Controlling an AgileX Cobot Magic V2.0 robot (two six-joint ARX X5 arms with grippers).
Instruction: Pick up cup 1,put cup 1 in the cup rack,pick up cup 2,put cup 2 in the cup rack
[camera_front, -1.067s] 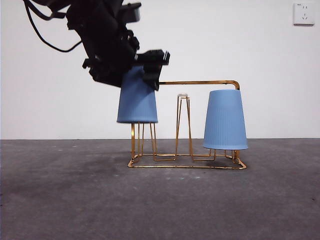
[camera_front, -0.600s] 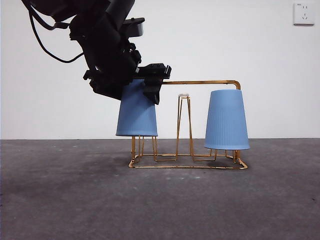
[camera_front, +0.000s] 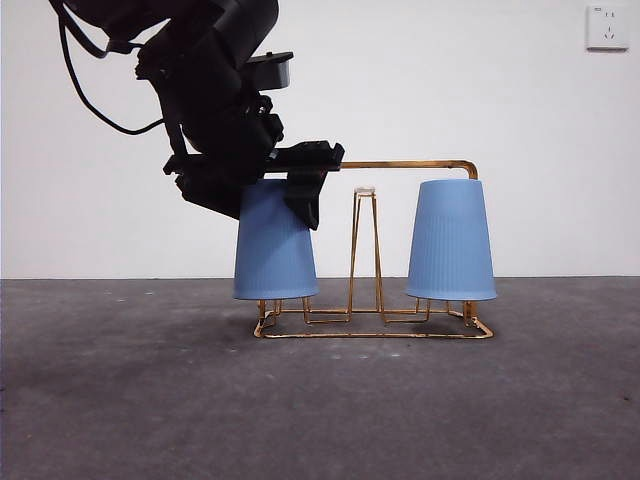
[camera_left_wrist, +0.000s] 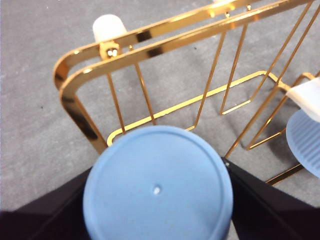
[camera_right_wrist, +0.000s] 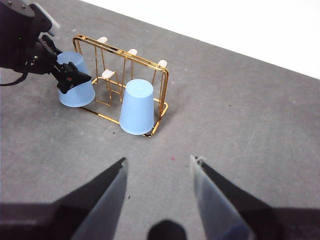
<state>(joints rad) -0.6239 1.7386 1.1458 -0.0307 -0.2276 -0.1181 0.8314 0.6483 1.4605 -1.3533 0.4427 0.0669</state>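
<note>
Nearly finished: cup 1 (camera_front: 451, 240) already upside down over a peg at the 3 o'clock end of the cup rack (camera_front: 372, 330). Cup 2 (camera_front: 275, 245) inverted at the 9 o'clock end, clamped by the left gripper (camera_front: 270, 190); releasing left. Right gripper (camera_right_wrist: 159, 172) waiting, jaws apart, holding nothing.

No readable txt, labels, brands or nos. anywhere in these views.

Table (camera_front: 120, 400) open in front of cup rack (camera_front: 400, 165) and on both sides. Rack's top bar spans above bare middle peg (camera_front: 365, 240), between 2 inverted cups (camera_front: 451, 240). Left gripper (camera_front: 285, 180) crowds one cup (camera_front: 275, 250).
</note>
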